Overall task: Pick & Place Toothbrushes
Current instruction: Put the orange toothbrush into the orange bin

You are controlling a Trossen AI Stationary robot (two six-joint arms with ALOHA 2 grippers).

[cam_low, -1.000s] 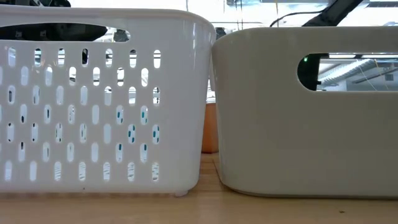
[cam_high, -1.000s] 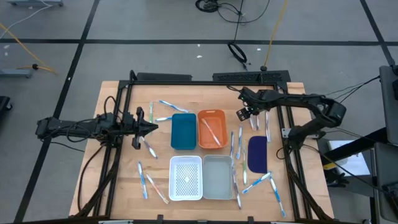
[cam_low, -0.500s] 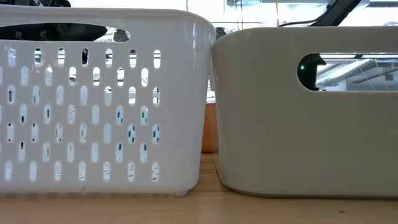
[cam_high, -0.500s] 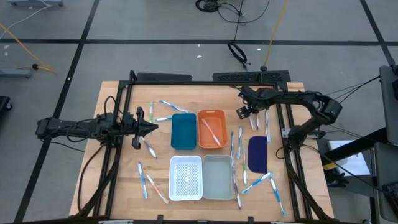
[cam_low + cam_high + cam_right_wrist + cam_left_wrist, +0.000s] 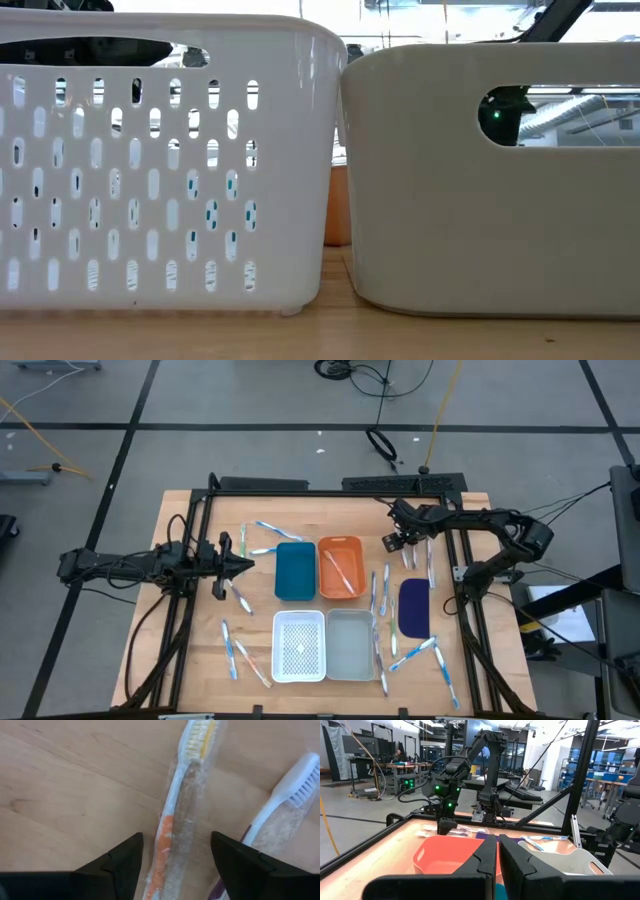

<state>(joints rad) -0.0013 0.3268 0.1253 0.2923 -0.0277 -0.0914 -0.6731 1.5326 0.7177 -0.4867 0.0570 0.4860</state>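
Wrapped toothbrushes lie scattered flat on the wooden table, for instance near the left and at the near right. My right gripper hangs open at the far right, pointing steeply down. In its wrist view the gripper stands over an orange-and-white toothbrush in clear wrap, one finger on each side, touching nothing. A second toothbrush lies beside it. My left gripper waits shut and level at the table's left, empty.
An empty blue tray and an orange tray holding one toothbrush stand mid-table. A white perforated tray and a grey tray stand nearer. A dark blue pad lies at the right. A black frame borders the table.
My right gripper has sunk toward the table over the orange-and-white toothbrush, staying open. The left arm has kept still.
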